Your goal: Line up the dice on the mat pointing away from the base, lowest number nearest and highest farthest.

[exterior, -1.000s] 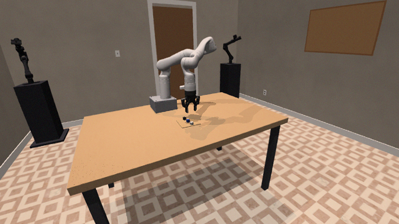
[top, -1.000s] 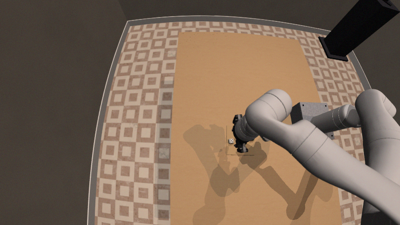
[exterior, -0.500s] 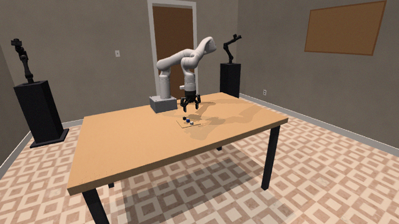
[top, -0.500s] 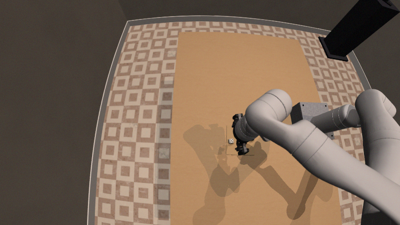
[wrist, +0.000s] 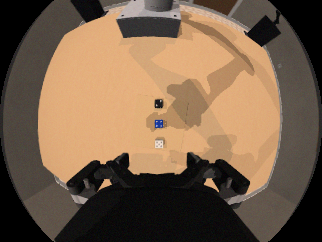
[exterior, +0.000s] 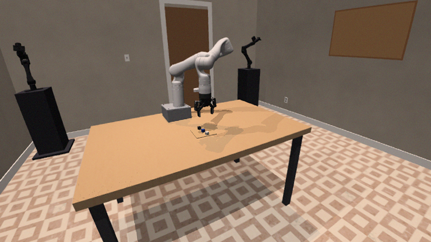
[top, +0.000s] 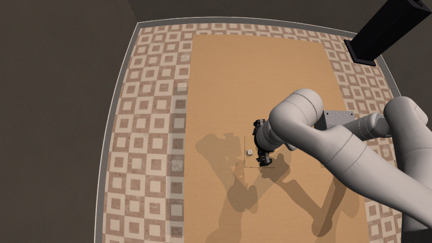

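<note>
The thin mat point(top: 252, 160) point(exterior: 199, 134) point(wrist: 172, 142) has the table's colour and shows mainly by dark edge lines. Three dice stand apart on it in a nearly straight line pointing away from the base. The black die point(exterior: 199, 128) point(wrist: 158, 103) is nearest the base and seems to show two. The blue die point(exterior: 203, 130) point(wrist: 159, 124) in the middle shows four. The white die point(top: 249, 152) point(exterior: 207, 133) point(wrist: 159, 144) is farthest and shows five. My gripper point(exterior: 205, 113) point(wrist: 157, 159) is wide open and empty, above the table and clear of the dice. The arm hides the black and blue dice in the top view.
The grey base block point(top: 339, 118) point(exterior: 178, 113) point(wrist: 149, 28) stands on the table point(top: 217, 75) point(exterior: 127, 150) point(wrist: 80, 100) beyond the black die. Shadows of the arm cross the mat and table. Black pedestals point(exterior: 40, 122) point(exterior: 249, 84) stand on the floor beyond the table.
</note>
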